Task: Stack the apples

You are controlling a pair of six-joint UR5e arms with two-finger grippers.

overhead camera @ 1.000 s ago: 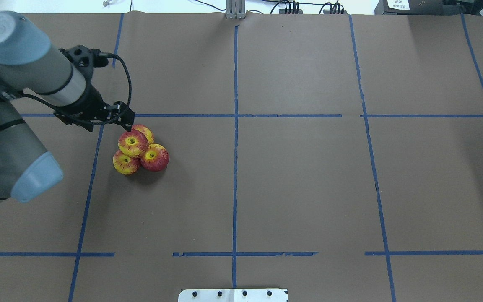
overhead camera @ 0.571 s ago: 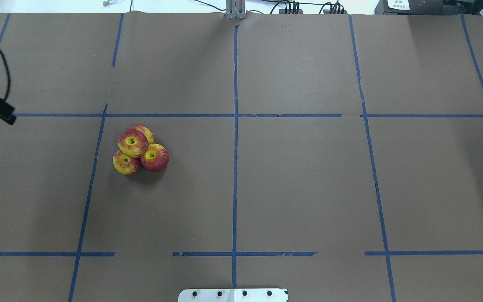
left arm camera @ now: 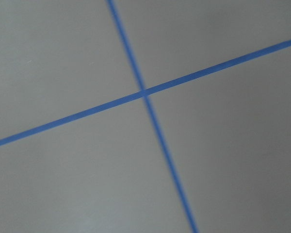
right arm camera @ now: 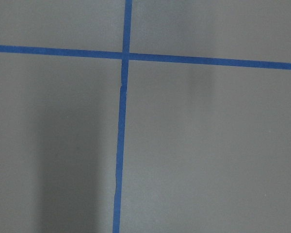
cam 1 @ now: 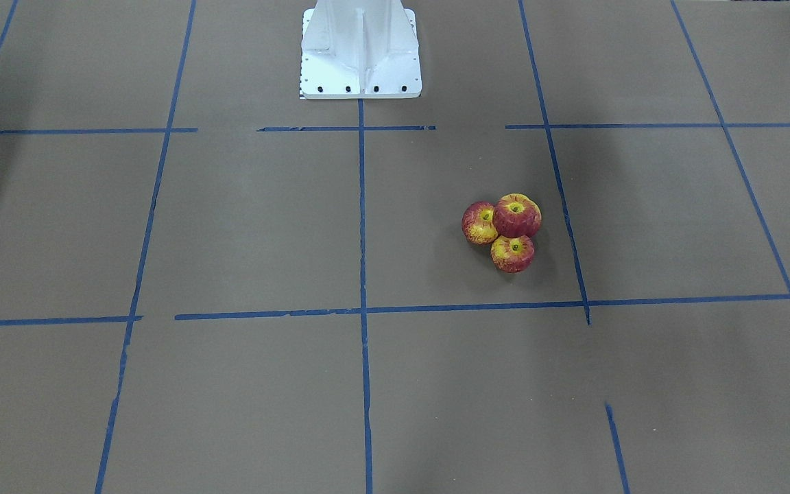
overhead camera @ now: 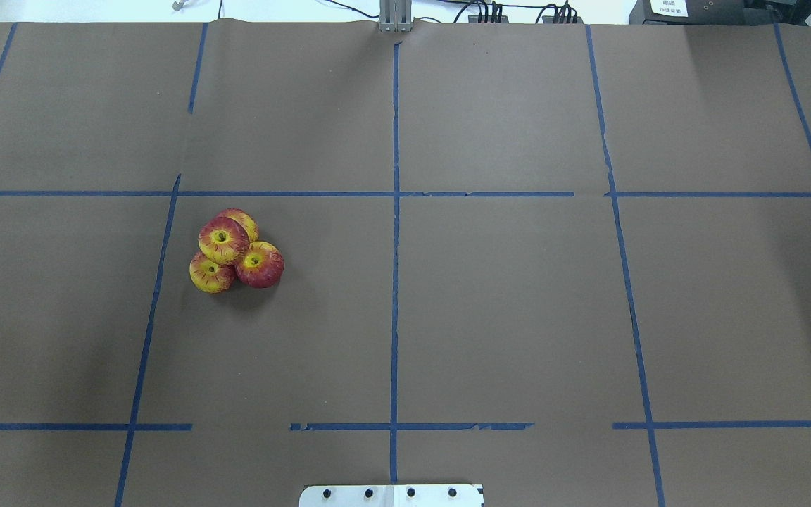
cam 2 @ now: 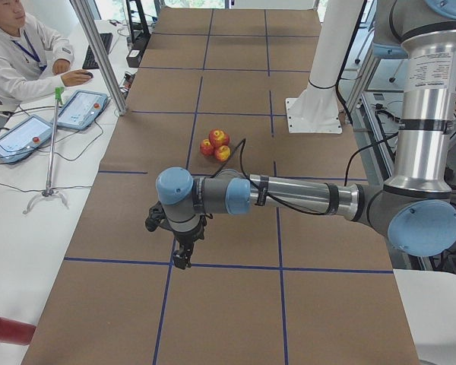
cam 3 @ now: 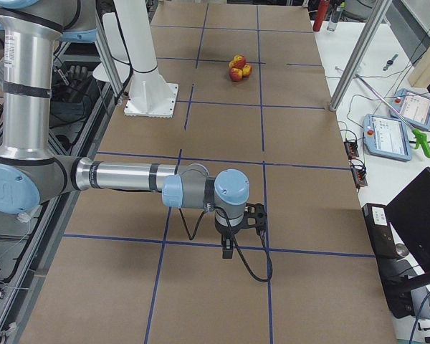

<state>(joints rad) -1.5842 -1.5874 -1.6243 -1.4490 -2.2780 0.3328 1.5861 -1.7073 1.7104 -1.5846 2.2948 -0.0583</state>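
Half-hidden apple, unreadable grippers

In the overhead view the top apple (overhead camera: 223, 240) covers most of a fourth apple (overhead camera: 245, 220), which peeks out at its 1 o'clock; from the front only a sliver of it shows; the left gripper (cam 2: 182, 257) and right gripper (cam 3: 228, 249) appear only in the side views, too small to tell how their jaws stand; the left wrist view's tape cross (left arm camera: 144, 92) is blurred; the base plate (overhead camera: 391, 496) is cut off at the overhead view's 6 o'clock edge.

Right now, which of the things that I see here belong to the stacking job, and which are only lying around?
For the job:
- apples, four, one resting on the other three

Only lying around:
- white robot base
- blue tape lines
- tablet, beside the operator
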